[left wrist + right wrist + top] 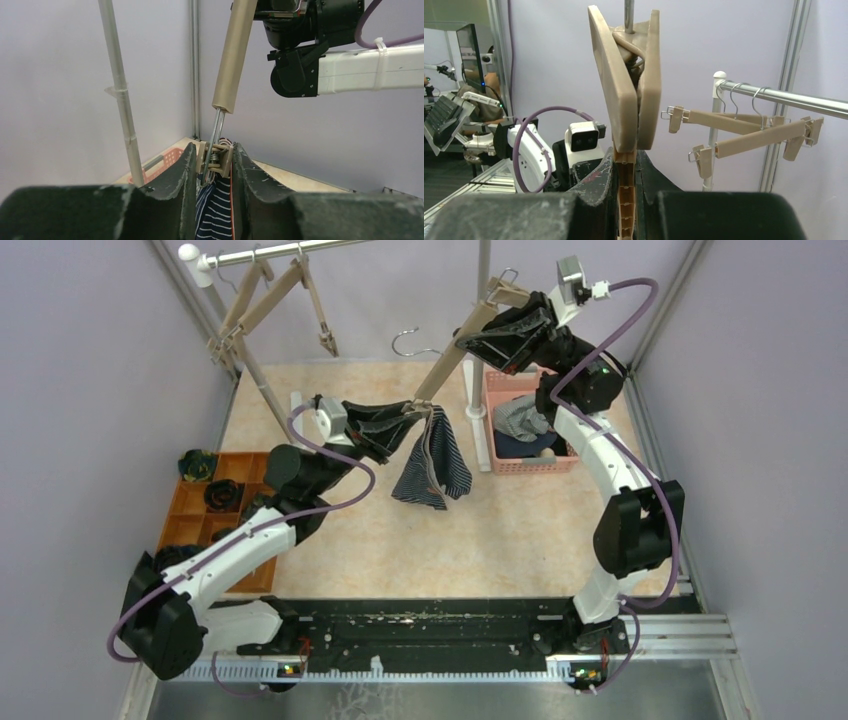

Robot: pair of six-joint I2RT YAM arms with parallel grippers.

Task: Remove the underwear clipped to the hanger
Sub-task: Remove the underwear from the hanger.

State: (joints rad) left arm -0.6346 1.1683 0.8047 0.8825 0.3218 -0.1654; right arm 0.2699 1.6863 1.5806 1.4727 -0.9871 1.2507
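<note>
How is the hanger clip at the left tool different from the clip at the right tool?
The lower beige plastic clip sits between the left tool's fingers and bites the dark-blue striped underwear; the upper beige clip stands above the right tool, free of its fingers, holding nothing. Both belong to one tilted beige hanger.

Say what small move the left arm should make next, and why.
Probably open the left gripper to let go of the clip. Its fingers flank that clip, the striped underwear hangs from it, not yet released, and the right gripper holds the hanger.
</note>
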